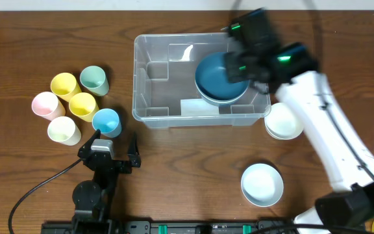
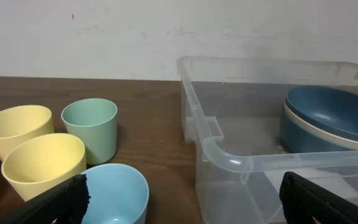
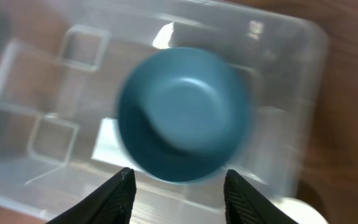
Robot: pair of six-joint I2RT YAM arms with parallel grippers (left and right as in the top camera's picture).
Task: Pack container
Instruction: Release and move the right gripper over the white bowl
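Observation:
The clear plastic container (image 1: 154, 97) sits at the table's middle back. Inside its right half lies a dark blue bowl (image 1: 218, 77) on top of a pale one. My right gripper (image 1: 244, 45) hovers open and empty above that bowl; in the right wrist view the bowl (image 3: 182, 112) lies below the spread fingers (image 3: 178, 193). My left gripper (image 1: 112, 144) rests open and empty near the front edge, just in front of a light blue cup (image 1: 106, 121). In the left wrist view the cup (image 2: 114, 193) and the container (image 2: 229, 155) lie between the fingers.
Pastel cups stand left of the container: yellow (image 1: 63, 84), green (image 1: 94, 79), pink (image 1: 45, 104), a second yellow (image 1: 82, 105), pale green (image 1: 63, 130). A white bowl (image 1: 283, 121) sits right of the container; a light blue bowl (image 1: 262, 184) lies front right.

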